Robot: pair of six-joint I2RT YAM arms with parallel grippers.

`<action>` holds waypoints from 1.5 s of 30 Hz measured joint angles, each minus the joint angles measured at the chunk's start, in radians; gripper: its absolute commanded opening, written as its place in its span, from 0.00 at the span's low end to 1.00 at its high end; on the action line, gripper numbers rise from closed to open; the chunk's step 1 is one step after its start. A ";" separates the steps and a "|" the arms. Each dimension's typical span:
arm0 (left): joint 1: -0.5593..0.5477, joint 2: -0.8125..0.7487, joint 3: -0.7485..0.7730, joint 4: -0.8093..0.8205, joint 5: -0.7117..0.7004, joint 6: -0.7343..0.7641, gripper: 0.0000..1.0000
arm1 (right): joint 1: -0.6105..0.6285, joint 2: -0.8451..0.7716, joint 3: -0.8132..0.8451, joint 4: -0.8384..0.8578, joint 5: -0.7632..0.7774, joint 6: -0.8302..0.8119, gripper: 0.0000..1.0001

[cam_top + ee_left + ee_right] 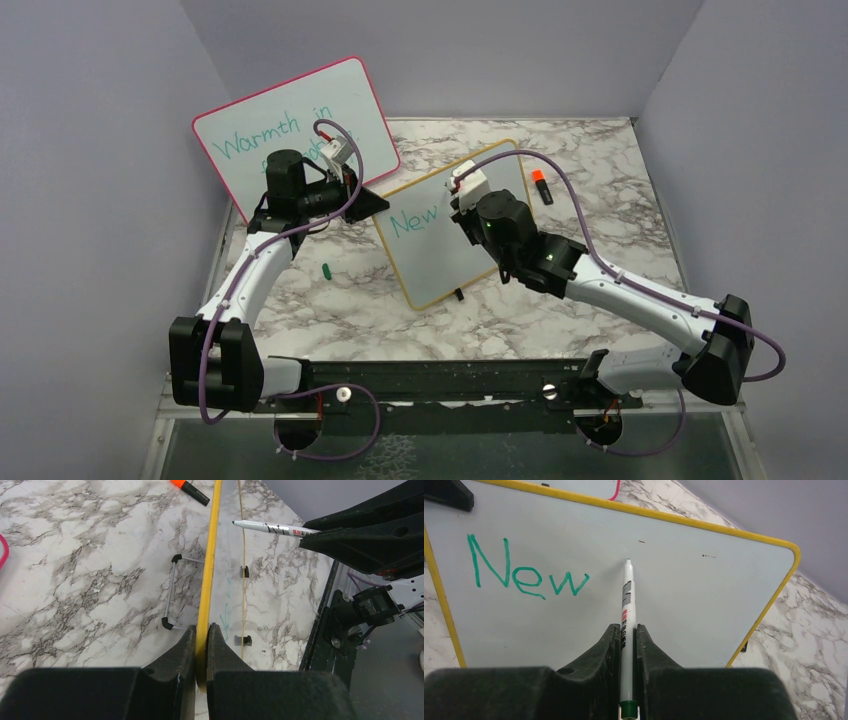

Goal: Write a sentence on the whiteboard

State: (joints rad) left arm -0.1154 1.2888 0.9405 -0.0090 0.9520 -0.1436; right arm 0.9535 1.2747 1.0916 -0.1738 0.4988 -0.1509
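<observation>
The yellow-framed whiteboard (450,240) stands tilted in the middle of the marble table. My left gripper (365,200) is shut on its left frame edge (207,570), one finger on each side. Only the teal word "New" (526,575) of the sentence shows, at the board's upper left. My right gripper (626,630) is shut on a white marker (627,595) with a green rear end. The marker tip points at the board just right of "New", very close to the surface; whether it touches I cannot tell. In the left wrist view the marker (272,528) reaches in from the right.
A larger pink-framed whiteboard (295,135) reading "Warmth in" leans at the back left, partly behind my left arm. An orange-and-black marker (541,186) lies right of the yellow board. A small green cap (326,269) lies on the table near the left arm. Grey walls enclose the table.
</observation>
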 measured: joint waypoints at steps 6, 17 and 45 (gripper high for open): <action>0.000 0.000 0.000 0.000 0.000 0.001 0.00 | -0.007 0.021 0.004 0.009 -0.003 -0.003 0.00; 0.000 0.000 0.000 -0.001 0.000 0.007 0.00 | -0.011 0.030 0.007 -0.002 -0.007 0.002 0.00; 0.000 0.004 0.002 0.000 0.000 0.008 0.00 | -0.011 0.002 -0.021 -0.143 -0.062 0.092 0.00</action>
State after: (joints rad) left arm -0.1154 1.2930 0.9424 -0.0093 0.9520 -0.1360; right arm 0.9421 1.2766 1.0706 -0.3164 0.4370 -0.0593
